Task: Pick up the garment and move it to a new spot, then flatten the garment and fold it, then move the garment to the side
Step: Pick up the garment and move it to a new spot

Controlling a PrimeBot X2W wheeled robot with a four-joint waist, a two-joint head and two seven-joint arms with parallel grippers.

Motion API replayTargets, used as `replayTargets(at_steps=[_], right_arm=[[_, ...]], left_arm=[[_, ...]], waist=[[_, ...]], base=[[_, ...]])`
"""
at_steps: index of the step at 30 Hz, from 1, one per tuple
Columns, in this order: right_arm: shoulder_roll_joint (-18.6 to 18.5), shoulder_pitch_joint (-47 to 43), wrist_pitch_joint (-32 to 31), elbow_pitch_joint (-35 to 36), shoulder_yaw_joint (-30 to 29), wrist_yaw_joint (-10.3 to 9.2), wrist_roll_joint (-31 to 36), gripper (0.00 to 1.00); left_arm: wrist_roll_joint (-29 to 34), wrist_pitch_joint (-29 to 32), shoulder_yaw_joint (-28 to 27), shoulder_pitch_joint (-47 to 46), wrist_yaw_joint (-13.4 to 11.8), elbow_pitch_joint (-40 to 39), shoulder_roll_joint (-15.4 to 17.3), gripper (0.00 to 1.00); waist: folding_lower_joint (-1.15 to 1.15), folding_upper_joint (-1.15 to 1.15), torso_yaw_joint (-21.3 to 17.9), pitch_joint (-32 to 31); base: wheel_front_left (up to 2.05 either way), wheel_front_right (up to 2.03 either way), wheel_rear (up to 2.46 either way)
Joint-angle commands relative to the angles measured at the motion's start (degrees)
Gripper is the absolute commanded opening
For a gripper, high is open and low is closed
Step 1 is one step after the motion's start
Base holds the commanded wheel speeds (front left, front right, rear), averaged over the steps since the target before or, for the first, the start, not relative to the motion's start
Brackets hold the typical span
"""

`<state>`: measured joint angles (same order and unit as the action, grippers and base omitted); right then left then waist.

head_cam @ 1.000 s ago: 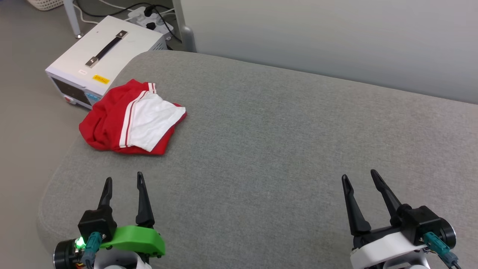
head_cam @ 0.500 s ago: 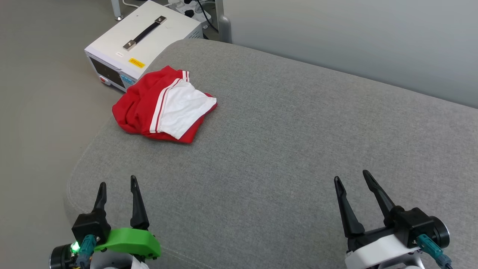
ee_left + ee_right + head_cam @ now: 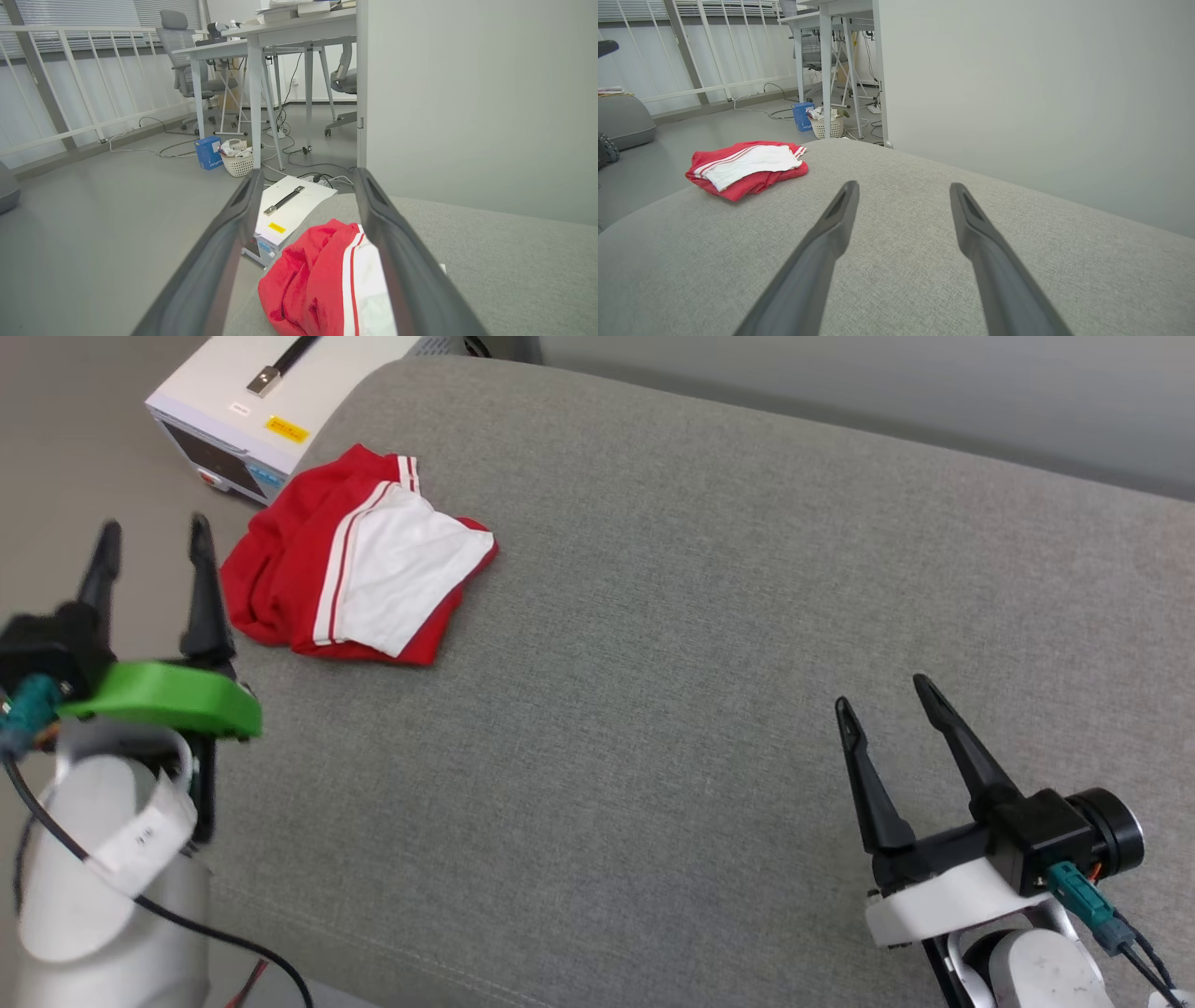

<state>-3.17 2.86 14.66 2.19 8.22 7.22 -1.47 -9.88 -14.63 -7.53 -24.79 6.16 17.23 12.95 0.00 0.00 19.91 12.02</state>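
The garment (image 3: 359, 569) is a crumpled red T-shirt with a white sleeve on top, lying near the far left corner of the grey cushion (image 3: 653, 663). My left gripper (image 3: 149, 537) hangs open just left of it, raised, fingers pointing past the cushion's edge. In the left wrist view the garment (image 3: 317, 284) lies low between the open fingers of the left gripper (image 3: 306, 179). My right gripper (image 3: 882, 691) stands open over the cushion's right front, far from the shirt. In the right wrist view the garment (image 3: 745, 168) is off to the left, ahead of the right gripper (image 3: 903, 189).
A white instrument box (image 3: 271, 401) with a black handle stands on the floor just beyond the cushion's left corner. A pale wall panel (image 3: 1041, 93) runs along the cushion's far side. Desks, chairs, a basket (image 3: 237, 163) and cables fill the room behind.
The head camera has shifted. My left arm has risen and come up beside the garment; the right gripper sits a little higher in view. Both stay open. The shirt lies as before.
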Motion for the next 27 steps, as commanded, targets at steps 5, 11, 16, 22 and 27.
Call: replayTargets(at_steps=[5, 11, 16, 22, 27], right_arm=[[-1.42, 3.23, 0.34, 1.45, -1.21, 0.26, 1.04, 1.00], [-2.27, 5.25, 0.34, 2.85, -2.10, 0.26, 1.55, 1.00], [-2.53, 6.43, 0.34, 3.62, -2.61, 0.26, 1.78, 1.00], [-3.13, 7.39, 0.34, 3.95, -2.52, 0.26, 2.05, 1.00], [-3.52, 8.10, 0.34, 3.98, -2.48, 0.26, 2.09, 1.00]], left_arm=[[-6.09, 8.67, 3.59, -13.42, 1.24, 6.02, 6.53, 1.00], [-20.67, 26.26, 16.47, -22.30, 1.31, 8.23, 15.24, 1.00], [-30.69, 40.68, 27.05, -25.17, 1.32, 7.53, 22.35, 1.00], [-37.26, 50.56, 36.36, -25.97, 1.32, 8.25, 27.66, 1.00], [-39.93, 52.98, 41.05, -25.34, 1.32, 12.29, 28.59, 1.00]], waist=[[0.00, 0.00, -4.21, 7.44], [0.00, 0.00, -6.28, 10.81], [0.00, 0.00, -7.99, 13.07], [0.00, 0.00, -9.97, 15.52], [0.00, 0.00, -11.48, 17.29]], base=[[0.00, 0.00, 0.00], [0.00, 0.00, 0.00], [0.00, 0.00, 0.00], [0.00, 0.00, 0.00], [0.00, 0.00, 0.00]])
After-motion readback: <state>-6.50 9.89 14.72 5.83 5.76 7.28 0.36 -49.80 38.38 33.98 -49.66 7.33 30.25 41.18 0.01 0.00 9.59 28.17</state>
